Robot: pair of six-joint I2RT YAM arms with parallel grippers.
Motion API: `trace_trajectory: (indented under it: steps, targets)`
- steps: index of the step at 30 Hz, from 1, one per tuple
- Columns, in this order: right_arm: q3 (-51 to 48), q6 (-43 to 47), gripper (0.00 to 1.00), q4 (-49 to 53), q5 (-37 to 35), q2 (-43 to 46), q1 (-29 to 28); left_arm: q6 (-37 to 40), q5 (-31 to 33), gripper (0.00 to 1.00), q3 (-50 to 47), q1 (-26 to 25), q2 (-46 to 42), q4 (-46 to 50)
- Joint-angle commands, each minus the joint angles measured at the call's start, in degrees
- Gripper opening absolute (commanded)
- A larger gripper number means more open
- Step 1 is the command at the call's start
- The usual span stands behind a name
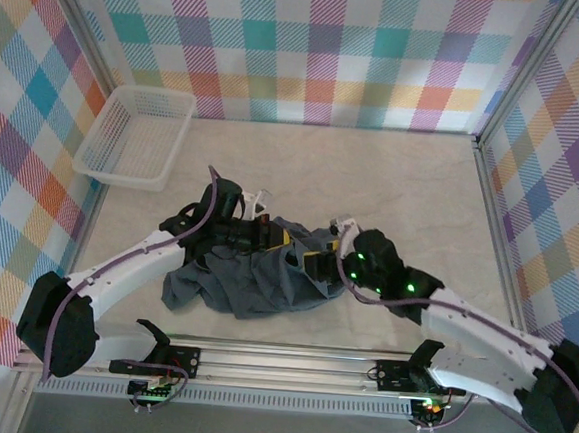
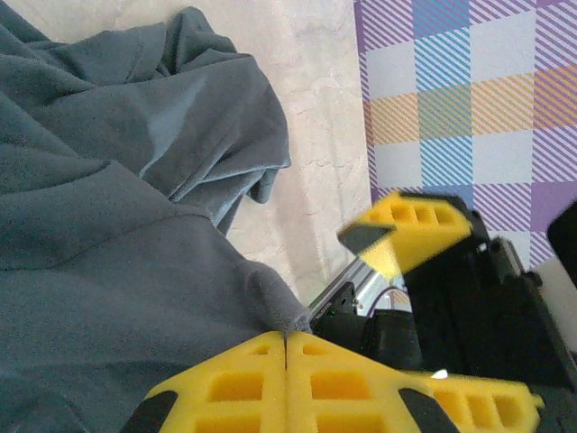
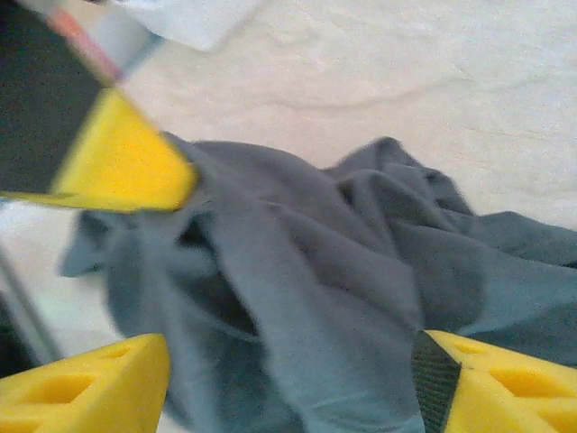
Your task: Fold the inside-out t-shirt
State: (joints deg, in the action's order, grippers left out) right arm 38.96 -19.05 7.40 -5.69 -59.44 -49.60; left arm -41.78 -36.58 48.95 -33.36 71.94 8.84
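Where two black-and-white robot arms reach in from the near edge, a pale marbled bench [image 1: 402, 185] stretches away, boxed in on three sides by pastel plaid walls [image 1: 313, 48]. The left arm [image 1: 124, 274] curves in from the near left corner and the right arm [image 1: 481, 337] from the near right corner. Both end over the same spot, in the front half of the bench.

There hangs the shirt [image 1: 249, 279], slate blue-grey and crumpled, held up above the bench by the left gripper rather than spread flat. It is close to the near edge and a little left of centre. A white mesh basket [image 1: 120, 175] sits well apart from it at the far left, against the wall.

The left fingers [image 2: 286, 365], yellow, are at the shirt's far side, pressed together tip to tip. In the left wrist view, cloth rises in a small peak right up to the line where they meet, so they appear to be pinching a fold of the shirt.

The right fingers [image 1: 318, 263], also yellow, are at the shirt's right edge, just beside the left pair. They are spread wide. In the right wrist view one shows at each lower corner, with rumpled cloth hanging loose between them.
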Motion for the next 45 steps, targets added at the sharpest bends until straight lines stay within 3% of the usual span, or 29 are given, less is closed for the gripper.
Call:
trace_trajectory:
  steps: [1, 5, 8, 12, 15, 18, 28, 32, 40, 45]
  targets:
    - [6.0, 3.7, 0.72, 9.5, -5.4, -6.1, -0.5, 1.4, -0.5, 0.0, 1.5, -0.6, -0.1, -0.1]
    - [7.1, 7.0, 0.74, 6.3, 2.5, -9.9, -1.9, 1.7, 0.2, 0.0, 1.7, -0.6, -0.1, 0.5]
    - [6.3, 7.3, 0.77, 5.9, 2.3, -9.7, -3.2, 1.8, 0.7, 0.0, 1.6, -0.6, 0.3, 0.6]
    - [5.2, 9.2, 0.84, 4.2, -7.0, -9.9, -5.3, 1.2, 0.0, 0.0, 1.6, -0.6, 1.0, -0.7]
    - [5.0, 11.9, 0.85, 0.5, -18.4, -12.9, -5.3, 1.2, -0.3, 0.0, 1.7, -0.6, 1.0, -1.0]
    - [7.3, 14.6, 0.85, -0.9, -22.3, -16.0, -5.3, 1.3, 0.0, 0.0, 1.5, -0.6, 0.6, -0.8]
    - [12.9, 5.6, 0.84, 9.4, -18.0, -19.2, -5.3, 2.1, -0.1, 0.0, 1.5, -0.6, 1.1, -0.4]
    - [13.1, 0.9, 0.85, 9.6, -11.3, -18.8, -5.2, 2.1, -0.4, 0.0, 1.4, -0.6, 1.3, -0.8]
    - [18.2, 0.8, 0.81, 13.2, -17.2, -25.2, -5.2, 2.1, 0.7, 0.0, 1.2, -0.6, 1.0, -1.0]
    - [17.5, -0.3, 0.72, 20.2, -14.7, -19.9, -3.9, 2.7, 0.7, 0.0, 0.9, -0.1, 1.0, -0.1]
